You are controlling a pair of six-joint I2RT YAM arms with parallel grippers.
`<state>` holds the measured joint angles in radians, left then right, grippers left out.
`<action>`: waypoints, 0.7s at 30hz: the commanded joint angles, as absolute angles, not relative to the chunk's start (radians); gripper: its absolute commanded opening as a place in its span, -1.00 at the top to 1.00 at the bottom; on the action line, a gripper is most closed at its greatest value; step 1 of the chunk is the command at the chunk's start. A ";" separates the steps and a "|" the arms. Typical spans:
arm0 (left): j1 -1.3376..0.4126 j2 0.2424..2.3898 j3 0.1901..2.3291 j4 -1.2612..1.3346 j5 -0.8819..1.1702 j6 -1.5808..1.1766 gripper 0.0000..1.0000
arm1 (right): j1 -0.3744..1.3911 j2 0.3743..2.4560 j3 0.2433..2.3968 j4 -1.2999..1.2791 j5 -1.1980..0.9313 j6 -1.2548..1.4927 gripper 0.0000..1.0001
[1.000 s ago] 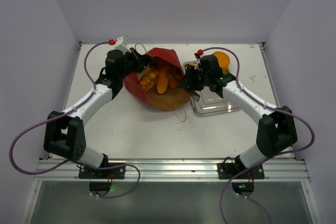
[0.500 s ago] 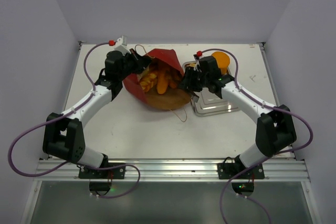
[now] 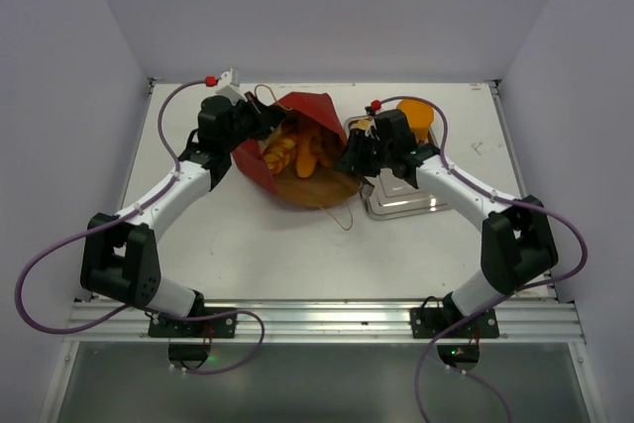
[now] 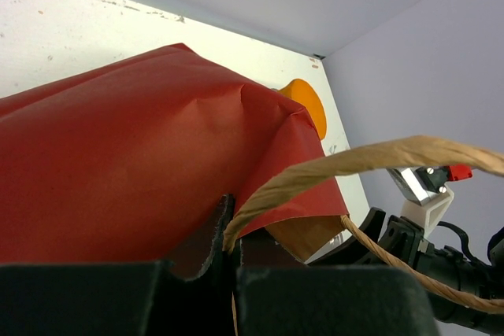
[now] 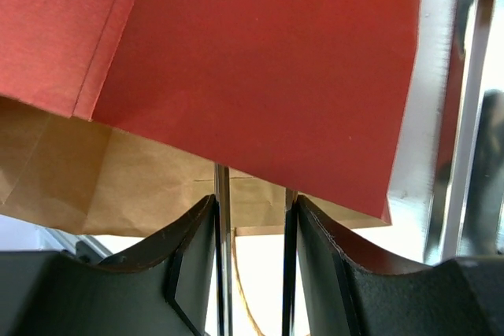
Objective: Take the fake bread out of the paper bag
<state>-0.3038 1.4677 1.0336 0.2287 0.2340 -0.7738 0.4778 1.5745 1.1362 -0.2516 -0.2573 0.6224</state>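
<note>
Now, top view. The paper bag (image 3: 312, 108) lies slumped mid-table with its mouth gaping upward and the brown lining showing. The fake bread (image 3: 292, 151), several golden pieces, sits inside that mouth and is not yet out. One orange bun (image 3: 418, 111) rests apart at the far end of the steel tray (image 3: 401, 207), which sits just right of the bag. The left gripper (image 3: 260, 118) is at the bag's far-left rim. The right gripper (image 3: 349, 158) is at the right rim, above the tray's left edge.

Left wrist view. The jaws are pressed together, with the bag's rim and the root of the twine handle (image 4: 354, 159) running into the seam between them (paper or handle, can't separate which is pinched). The red wall rises ahead, with the bun beyond it.

Right wrist view. The jaws are part-way spread with a narrow gap, and nothing is in it. The tips are in under the red outer wall's edge, hidden by it, in the bag's mouth, and the tray's rim is at the right.

Risks, as judged from here:
- The right jaws look too narrow for a loaf and may shove the pieces deeper instead of straddling one.
- The tips could catch the paper wall, crumpling or closing the mouth.
- If the left pinch is only on the handle, a pull could tear it and drop the rim.
- A low approach could knock the tray.
</note>
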 commanded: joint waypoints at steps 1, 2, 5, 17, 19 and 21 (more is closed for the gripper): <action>-0.308 1.433 1.023 0.245 0.239 -0.769 1.00 | 0.482 1.592 1.140 -0.178 -0.305 0.661 0.07; -0.308 1.431 1.025 0.245 0.239 -0.769 1.00 | 0.480 1.594 1.141 -0.176 -0.307 0.664 0.07; -0.308 1.431 1.025 0.247 0.242 -0.770 1.00 | 0.479 1.609 1.146 -0.187 -0.301 0.669 0.07; -0.308 1.428 1.019 0.242 0.233 -0.761 1.00 | 0.451 1.623 1.141 -0.169 -0.331 0.681 0.77; -0.308 1.427 1.017 0.244 0.230 -0.759 1.00 | 0.434 1.612 1.129 -0.155 -0.354 0.680 0.88; -0.308 1.428 1.016 0.244 0.227 -0.755 1.00 | 0.425 1.592 1.124 -0.138 -0.377 0.678 1.00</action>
<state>-0.3038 1.4635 1.0317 0.2241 0.2329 -0.7670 0.4519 1.6363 1.1339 -0.2134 -0.3508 0.6724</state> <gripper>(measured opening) 0.018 0.050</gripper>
